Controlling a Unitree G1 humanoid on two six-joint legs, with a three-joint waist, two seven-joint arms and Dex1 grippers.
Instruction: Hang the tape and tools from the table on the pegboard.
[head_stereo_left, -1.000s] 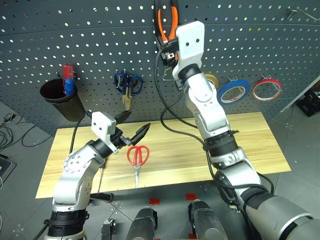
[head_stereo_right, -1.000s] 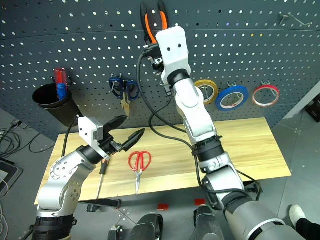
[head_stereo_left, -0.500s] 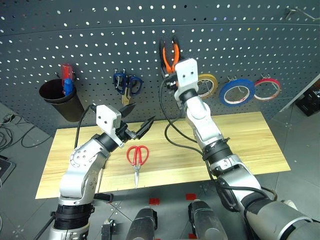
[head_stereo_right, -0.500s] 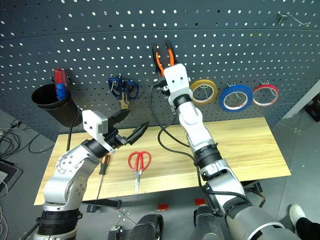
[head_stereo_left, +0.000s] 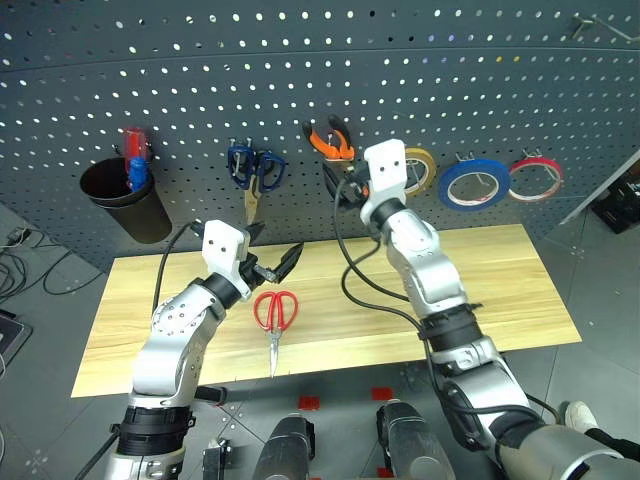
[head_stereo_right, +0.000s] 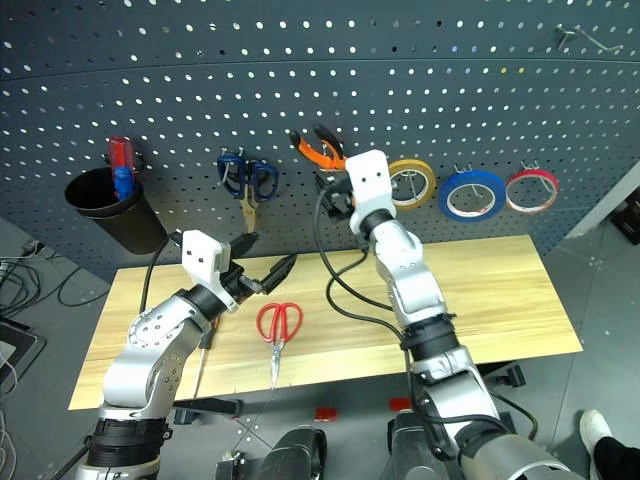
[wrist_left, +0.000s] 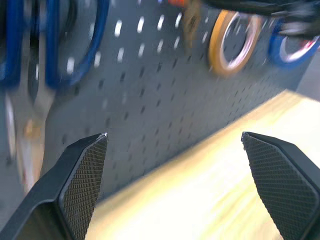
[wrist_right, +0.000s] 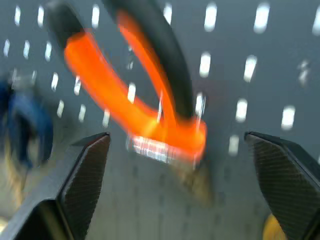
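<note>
Matt perforated pegboard (head_stereo_left: 480, 90), pale wood-grain table (head_stereo_left: 500, 280), glossy blue tape (head_stereo_left: 473, 184).

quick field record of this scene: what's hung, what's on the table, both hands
on pegboard: pliers, blue tape, yellow tape ring, red-and-white tape ring, blue-handled scissors
on table: red-handled scissors, screwdriver
left hand: open, empty, above table
right hand: open, facing pliers
</note>
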